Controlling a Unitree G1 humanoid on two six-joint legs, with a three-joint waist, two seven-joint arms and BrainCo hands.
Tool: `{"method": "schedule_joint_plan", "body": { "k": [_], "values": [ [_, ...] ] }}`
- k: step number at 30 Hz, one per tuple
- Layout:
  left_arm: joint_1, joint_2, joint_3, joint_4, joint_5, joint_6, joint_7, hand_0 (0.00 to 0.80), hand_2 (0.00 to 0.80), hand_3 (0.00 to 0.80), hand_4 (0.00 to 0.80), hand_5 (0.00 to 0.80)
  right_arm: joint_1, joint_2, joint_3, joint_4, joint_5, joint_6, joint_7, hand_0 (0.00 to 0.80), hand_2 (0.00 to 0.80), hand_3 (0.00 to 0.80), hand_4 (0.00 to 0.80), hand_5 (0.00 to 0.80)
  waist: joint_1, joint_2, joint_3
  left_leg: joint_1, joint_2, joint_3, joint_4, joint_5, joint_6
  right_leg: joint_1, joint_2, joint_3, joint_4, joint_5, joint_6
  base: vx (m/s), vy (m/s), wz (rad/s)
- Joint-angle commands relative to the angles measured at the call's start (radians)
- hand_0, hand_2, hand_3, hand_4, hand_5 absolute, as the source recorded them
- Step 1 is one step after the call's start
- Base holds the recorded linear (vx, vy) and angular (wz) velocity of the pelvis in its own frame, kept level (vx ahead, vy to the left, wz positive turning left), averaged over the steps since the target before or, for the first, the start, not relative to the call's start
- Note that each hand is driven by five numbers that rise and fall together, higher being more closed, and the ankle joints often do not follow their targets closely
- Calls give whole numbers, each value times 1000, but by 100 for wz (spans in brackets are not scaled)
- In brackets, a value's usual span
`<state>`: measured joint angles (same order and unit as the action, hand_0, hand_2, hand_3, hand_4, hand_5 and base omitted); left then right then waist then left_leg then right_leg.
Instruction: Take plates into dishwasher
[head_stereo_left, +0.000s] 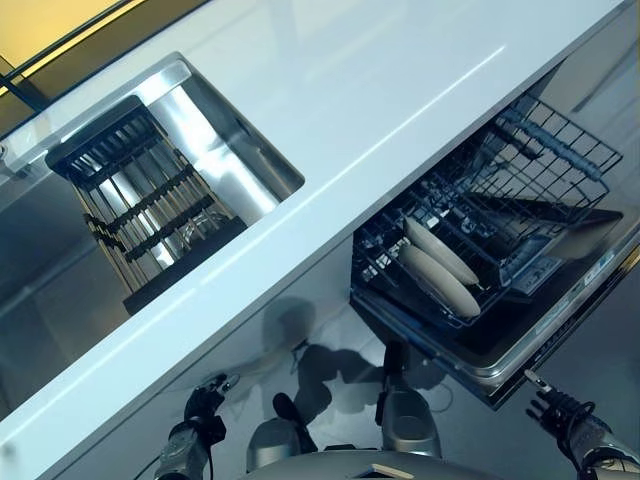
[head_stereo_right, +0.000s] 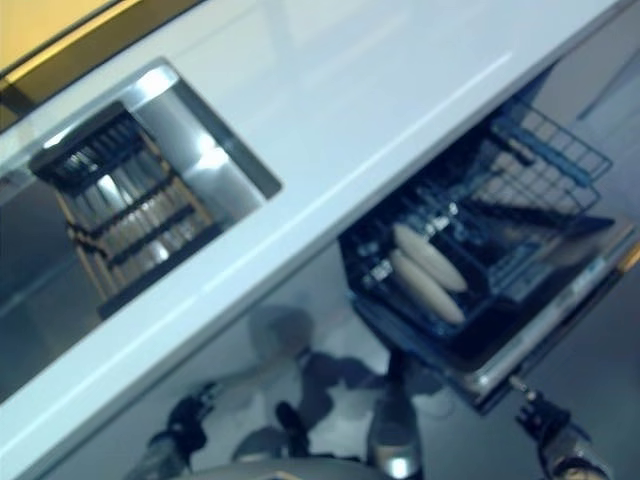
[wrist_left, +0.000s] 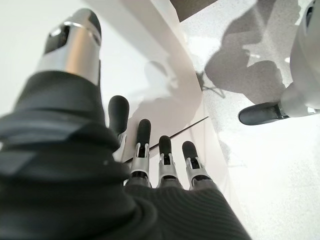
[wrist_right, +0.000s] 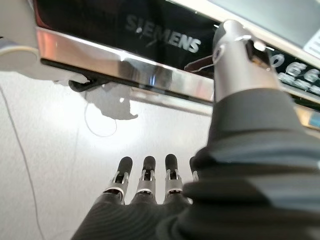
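Two cream plates (head_stereo_left: 442, 251) (head_stereo_left: 440, 284) stand on edge side by side in the dishwasher's pulled-out dark wire rack (head_stereo_left: 545, 165). My left hand (head_stereo_left: 203, 404) hangs low in front of the white cabinet, open and holding nothing; its fingers (wrist_left: 143, 147) point straight along the cabinet front toward the floor. Below the open dishwasher door (head_stereo_left: 560, 322) hangs my right hand (head_stereo_left: 556, 408), also open and holding nothing. Its fingers (wrist_right: 146, 176) are straight over the floor, and the thumb rises beside the door's shiny edge (wrist_right: 125, 67).
A white counter (head_stereo_left: 380, 100) runs across the view. A steel sink (head_stereo_left: 235, 135) is set in it at the left, holding a dark slatted dish rack (head_stereo_left: 140, 200) with no plates that I can see. Pale floor lies below the cabinet.
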<state>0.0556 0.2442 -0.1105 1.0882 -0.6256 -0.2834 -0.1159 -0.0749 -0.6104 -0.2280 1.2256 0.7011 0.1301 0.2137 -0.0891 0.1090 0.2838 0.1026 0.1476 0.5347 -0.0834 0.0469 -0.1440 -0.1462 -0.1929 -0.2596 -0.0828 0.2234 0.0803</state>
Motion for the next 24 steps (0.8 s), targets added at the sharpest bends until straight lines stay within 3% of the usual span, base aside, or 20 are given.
{"method": "schedule_joint_plan", "body": {
  "k": [1, 8, 12, 15, 24],
  "values": [
    [-155, 103, 68, -39, -94, -146, 33, 0, 0, 0, 0, 0, -92, -28, 28, 30, 43, -89, 70, 0, 0, 0, 0, 0, 21, -7, 27, -77, -56, -89, 123, -68, 71, 11, -73, -54, 169, -152, 69, -61, 60, 7],
    [-147, 82, 53, -33, -116, -161, 12, 0, 0, 0, 0, 0, -161, -8, 74, -46, 78, -224, 241, 0, 0, 0, 0, 0, 27, 48, 28, -88, -86, -106, 128, -76, 81, -1, -89, -58, 194, -178, 53, -20, 78, 6],
    [-122, 67, 50, -16, -97, -166, -11, 0, 0, 0, 0, 0, -178, 12, 110, -101, 60, -273, 356, 0, 0, 0, 0, 0, 36, 55, 6, -76, -98, -106, 118, -76, 86, 13, -95, -64, 184, -178, 52, 41, 45, -1],
    [-115, 67, 40, -19, -84, -164, -20, 0, 0, 0, 0, 0, -208, -1, 142, -136, 49, -277, 409, 0, 0, 0, 0, 0, 48, 55, -4, -76, -104, -111, 122, -81, 89, 16, -108, -72, 185, -177, 55, 0, 0, 0],
    [-124, 69, -10, -26, -83, -163, -36, 0, 0, 0, 0, 0, -362, -19, 242, -279, 75, -237, 404, 0, 0, 0, 0, 0, 63, 85, -16, -86, -123, -130, 138, -83, 97, 16, -122, -71, 199, -187, 41, 11, 16, -4]
  ]
}}
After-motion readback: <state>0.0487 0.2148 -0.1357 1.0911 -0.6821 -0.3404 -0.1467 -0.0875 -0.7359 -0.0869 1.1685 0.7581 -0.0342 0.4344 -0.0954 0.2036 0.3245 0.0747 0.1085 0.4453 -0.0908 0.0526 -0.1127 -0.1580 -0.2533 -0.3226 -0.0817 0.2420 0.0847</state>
